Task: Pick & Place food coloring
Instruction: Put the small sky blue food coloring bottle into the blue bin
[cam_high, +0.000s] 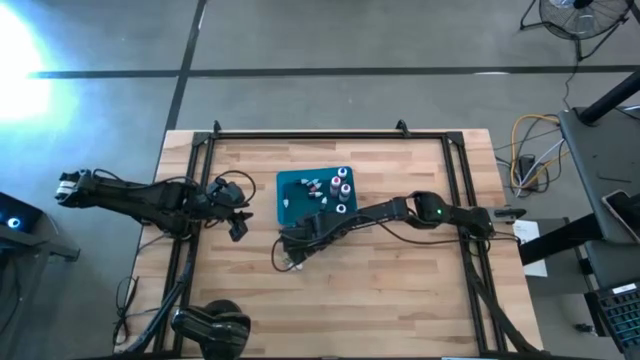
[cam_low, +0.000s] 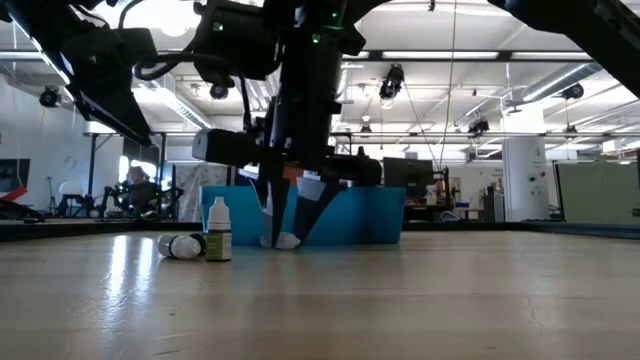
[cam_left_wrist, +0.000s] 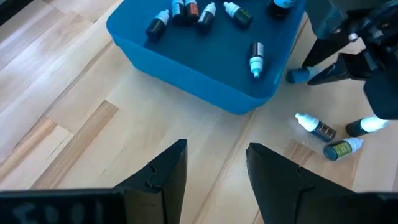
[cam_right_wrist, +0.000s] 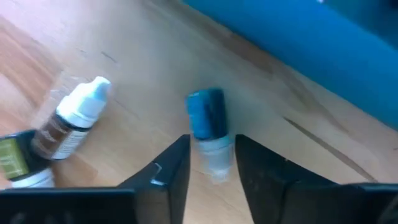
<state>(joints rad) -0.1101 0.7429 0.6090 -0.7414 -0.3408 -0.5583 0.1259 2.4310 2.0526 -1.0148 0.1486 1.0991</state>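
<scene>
Right gripper (cam_right_wrist: 211, 165) is closing on a blue-capped vial (cam_right_wrist: 208, 134) lying on the table (cam_high: 400, 290) just beside the teal bin (cam_high: 290, 185); vial body partly hidden. Left gripper (cam_left_wrist: 214, 168) hovers apart, left of bin. Bottle labels (cam_left_wrist: 323, 130) unreadable.

Pale planked wood table (cam_high: 400, 290) with a soft sheen, smooth teal plastic bin (cam_left_wrist: 186, 68) (matt), glossy little bottles (cam_left_wrist: 315, 127)

Most food coloring bottles (cam_left_wrist: 205, 15) are lying in the bin; three more (cam_left_wrist: 323, 134) are sitting outside, and a blue-capped vial (cam_right_wrist: 208, 134) is lying between the right fingers.
</scene>
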